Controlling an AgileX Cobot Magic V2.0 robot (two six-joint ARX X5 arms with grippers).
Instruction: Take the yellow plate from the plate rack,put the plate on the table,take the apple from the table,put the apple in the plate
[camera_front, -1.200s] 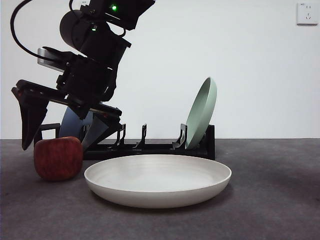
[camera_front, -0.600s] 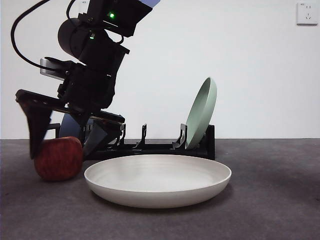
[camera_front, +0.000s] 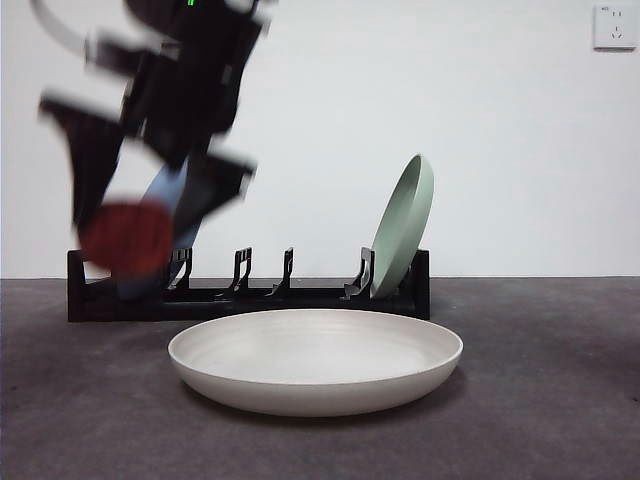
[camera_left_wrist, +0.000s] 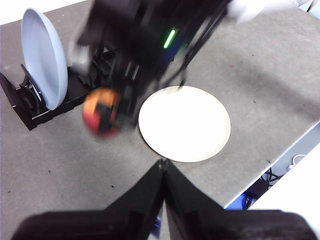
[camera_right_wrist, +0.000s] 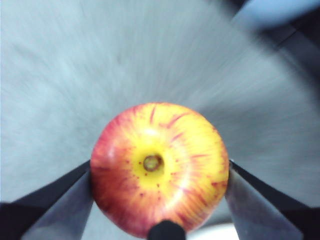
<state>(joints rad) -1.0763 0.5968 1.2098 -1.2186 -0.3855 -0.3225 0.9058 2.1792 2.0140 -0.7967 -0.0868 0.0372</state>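
My right gripper (camera_front: 137, 225) is shut on the red apple (camera_front: 127, 238) and holds it in the air, above the table (camera_front: 540, 400) and in front of the left end of the black plate rack (camera_front: 300, 293). The right wrist view shows the apple (camera_right_wrist: 160, 167) clamped between both jaws. The yellow plate (camera_front: 315, 360) lies flat on the table in front of the rack, to the right of the apple and below it. My left gripper (camera_left_wrist: 162, 170) is shut and empty, high above the scene, where the plate (camera_left_wrist: 184, 124) and the apple (camera_left_wrist: 102, 112) show below it.
A pale green plate (camera_front: 403, 225) stands in the rack's right end. A blue plate (camera_left_wrist: 44, 57) stands in its other end, partly behind the right arm in the front view. The table's edge (camera_left_wrist: 280, 160) runs past the yellow plate. A wall socket (camera_front: 613, 27) is at the top right.
The right gripper closed on the apple and lifted it off the table, up to rack height. The plates and rack have not moved.
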